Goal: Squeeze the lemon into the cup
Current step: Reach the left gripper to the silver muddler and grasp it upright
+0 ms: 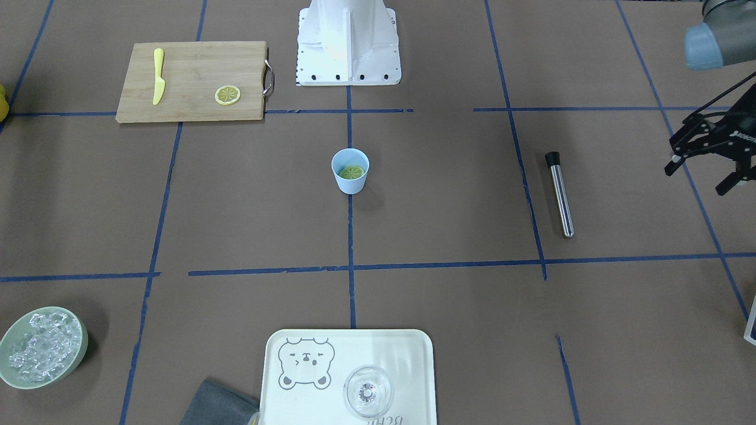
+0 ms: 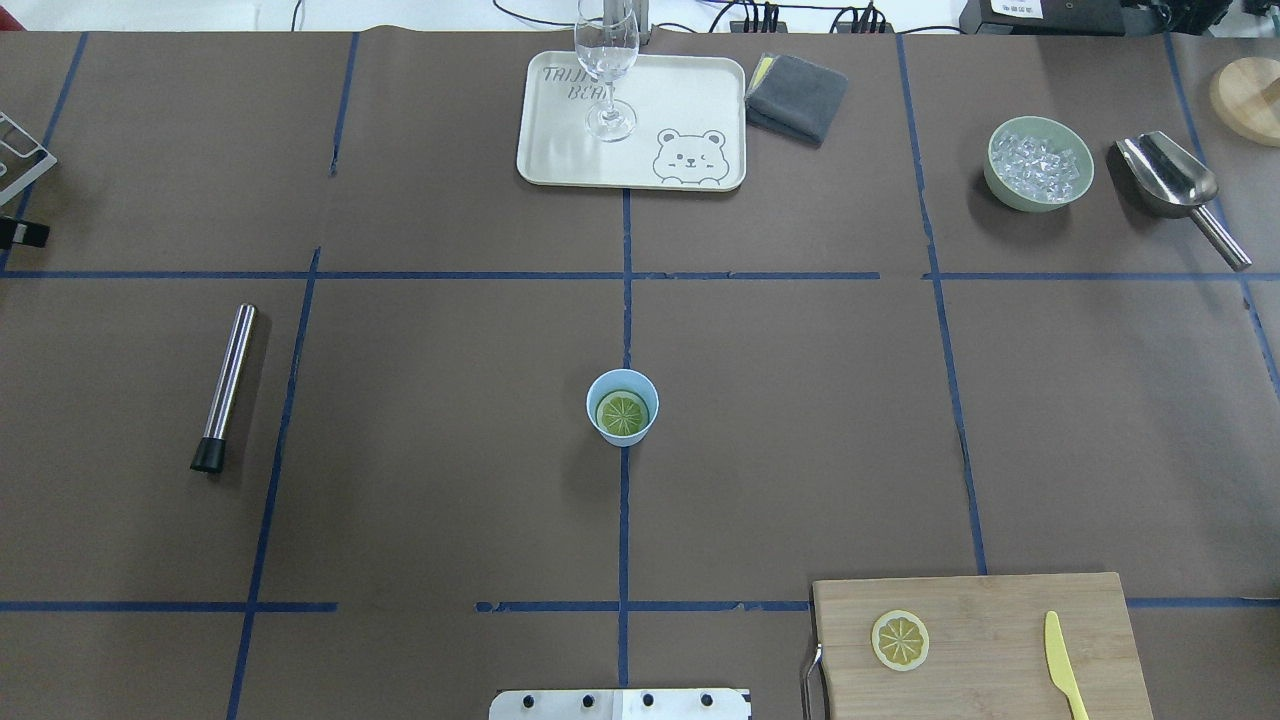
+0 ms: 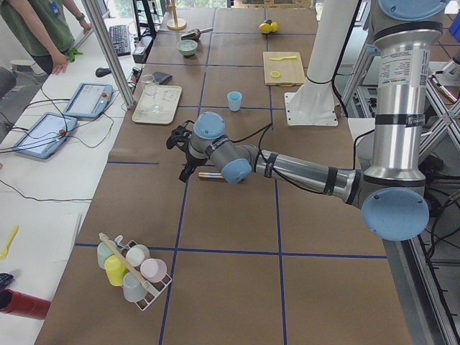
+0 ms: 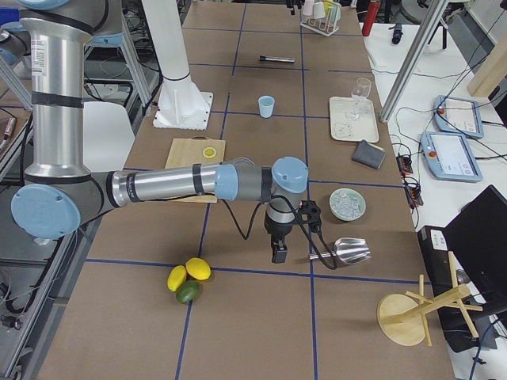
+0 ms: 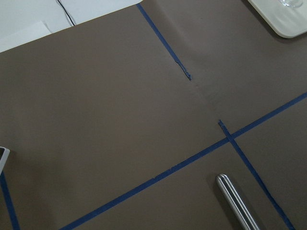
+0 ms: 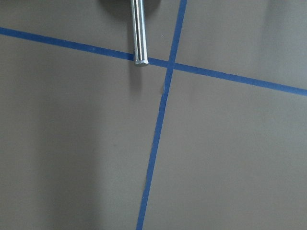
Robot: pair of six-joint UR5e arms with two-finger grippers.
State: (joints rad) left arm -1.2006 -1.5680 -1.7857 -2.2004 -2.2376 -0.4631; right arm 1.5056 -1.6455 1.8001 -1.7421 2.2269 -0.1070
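Looking down on a brown paper-covered table [image 2: 450, 480] gridded with blue tape. Finding the cup [image 2: 621, 405] standing upright at the middle, on a tape line, well apart from both arms. Seeing the lemon [image 2: 622, 413] lying flat inside that cup, below the rim. Noting a second slice [image 2: 900, 640] resting on the wooden cutting board [image 2: 1000, 610], with a yellow knife [image 2: 1062, 670] lying alongside, apart from it. Catching the left gripper [image 1: 697, 177] hanging off toward the table's end, beyond a steel rod [image 1: 559, 195], with fingers spread wide and gripping nothing. Spotting the right gripper [image 4: 279, 253] pointing down near a metal scoop [image 4: 352, 250] and the ice bowl [image 4: 332, 204]; not managing to tell its finger spacing from that side view alone.
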